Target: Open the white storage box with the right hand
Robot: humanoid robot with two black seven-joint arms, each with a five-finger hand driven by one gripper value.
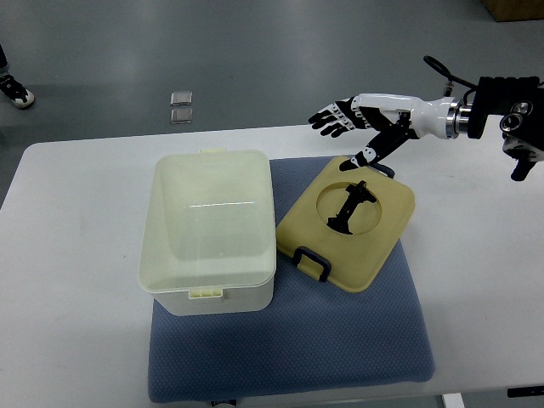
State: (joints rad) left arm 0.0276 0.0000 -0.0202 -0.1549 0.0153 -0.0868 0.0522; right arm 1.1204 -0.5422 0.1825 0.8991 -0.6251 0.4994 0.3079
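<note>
The white storage box (208,229) stands on the left part of a blue mat (340,340). Its translucent lid lies flat on top, with a latch tab at the near edge (206,293) and one at the far edge (212,153). My right hand (353,119) comes in from the right edge, raised over the table behind the mat and to the right of the box. Its fingers are spread and hold nothing. It is apart from the box. The left arm does not show.
A cream-yellow lid-like panel (378,234) with a round recess, a black piece in it and a dark clip (312,262) lies on the mat against the box's right side, just below my hand. A shoe (15,92) and two small shiny objects (180,106) are on the floor beyond the white table (76,221).
</note>
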